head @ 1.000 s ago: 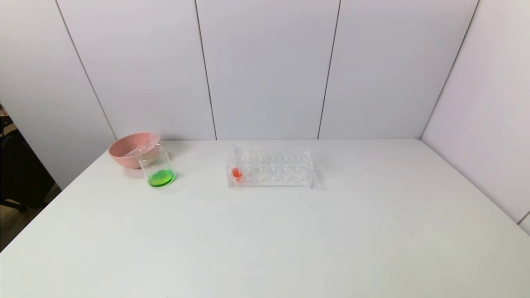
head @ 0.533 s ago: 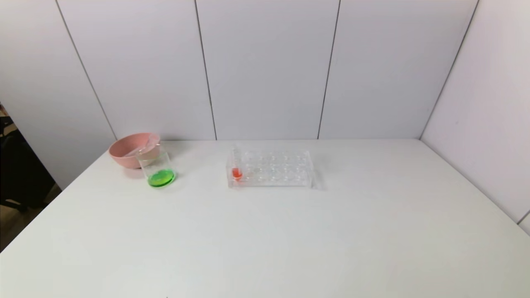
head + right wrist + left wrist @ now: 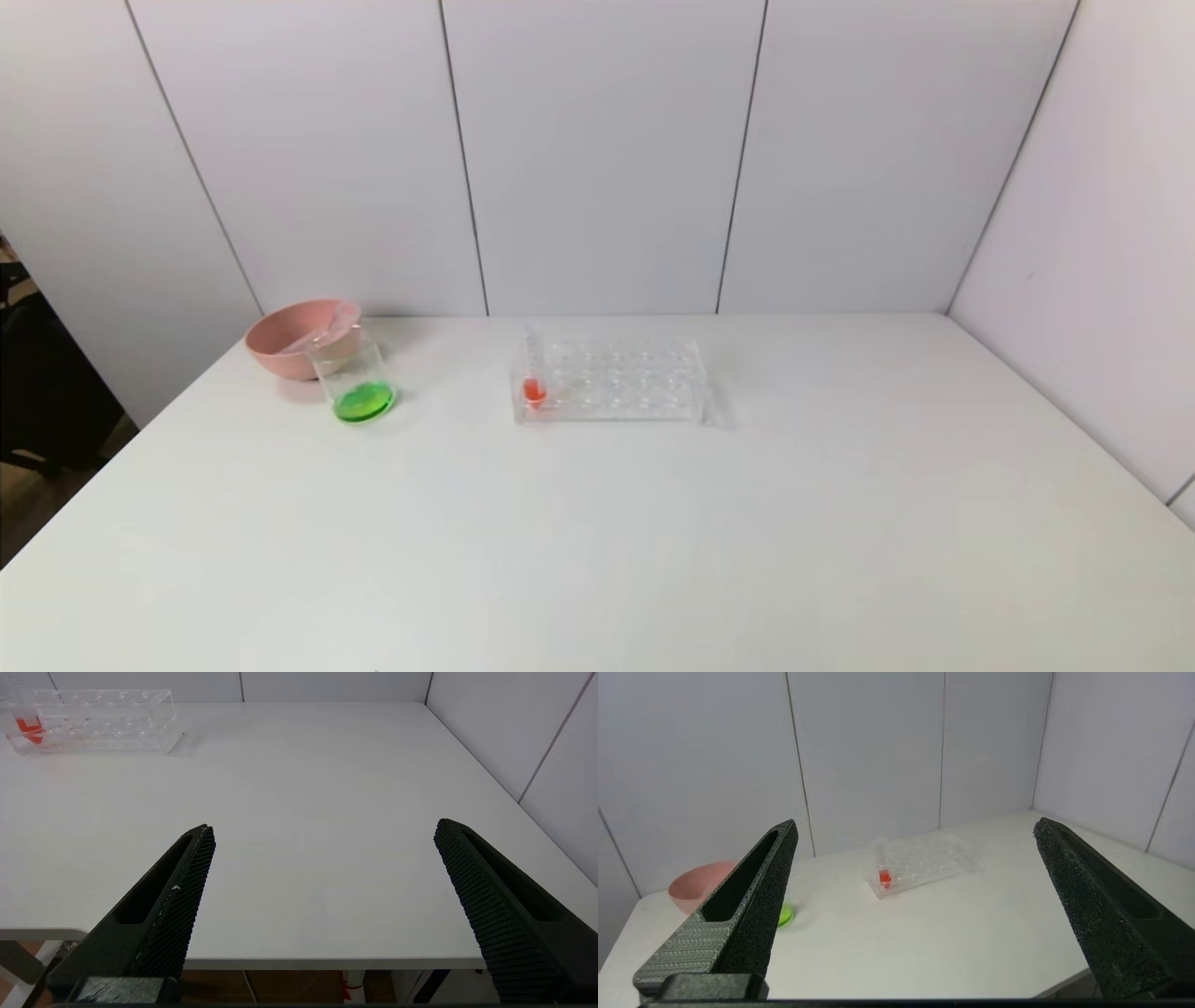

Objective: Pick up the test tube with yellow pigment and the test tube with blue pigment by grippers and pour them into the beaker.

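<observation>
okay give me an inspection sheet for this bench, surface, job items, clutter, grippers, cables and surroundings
Surface: white table, no spills seen.
Job's things: beaker at far left holds green liquid, upright, just in front of the pink bowl. No yellow or blue tube seen; something clear lies in the bowl, cannot tell what.
Clutter: clear rack at far centre with one red-orange tube in its left end.
Grippers: left gripper and right gripper both open, empty, the left moving high up, the right held back at the near edge, both outside the head view.
Cables: nothing seen.
Surroundings: grey wall panels behind and at right.

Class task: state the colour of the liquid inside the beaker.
Bright green, pooled at the bottom of the beaker; clearest in the head view.
</observation>
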`<state>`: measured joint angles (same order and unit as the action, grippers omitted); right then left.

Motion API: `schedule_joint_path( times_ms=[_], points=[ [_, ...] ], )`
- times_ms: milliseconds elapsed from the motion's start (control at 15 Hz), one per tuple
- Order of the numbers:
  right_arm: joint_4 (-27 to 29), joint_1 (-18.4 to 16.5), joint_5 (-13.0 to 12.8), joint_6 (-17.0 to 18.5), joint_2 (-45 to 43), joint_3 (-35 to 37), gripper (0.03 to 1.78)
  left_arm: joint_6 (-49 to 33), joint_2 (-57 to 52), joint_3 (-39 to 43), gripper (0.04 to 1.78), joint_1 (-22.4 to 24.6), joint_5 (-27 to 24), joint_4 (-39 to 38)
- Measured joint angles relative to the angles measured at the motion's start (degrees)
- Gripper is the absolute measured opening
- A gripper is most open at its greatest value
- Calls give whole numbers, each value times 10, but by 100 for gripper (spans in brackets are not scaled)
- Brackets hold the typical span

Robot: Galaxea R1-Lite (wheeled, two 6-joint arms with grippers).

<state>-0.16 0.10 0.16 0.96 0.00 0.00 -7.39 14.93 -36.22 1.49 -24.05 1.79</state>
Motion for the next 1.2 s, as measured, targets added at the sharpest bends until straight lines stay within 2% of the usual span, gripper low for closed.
schedule_joint_path(
  times_ms=[133, 600, 867, 1200],
  points=[
    [0, 0, 0, 0, 0, 0, 171, 13, -22, 64, 176, -15, 53, 13],
    [0, 0, 0, 0, 0, 0, 171, 44, -110, 296, 176, -20, 178, 25],
    [0, -1, 0, 0, 0, 0, 171, 50, -136, 337, 176, -19, 258, 21],
    [0, 0, 0, 0, 0, 0, 171, 29, -148, 345, 176, -19, 259, 15]
  ],
)
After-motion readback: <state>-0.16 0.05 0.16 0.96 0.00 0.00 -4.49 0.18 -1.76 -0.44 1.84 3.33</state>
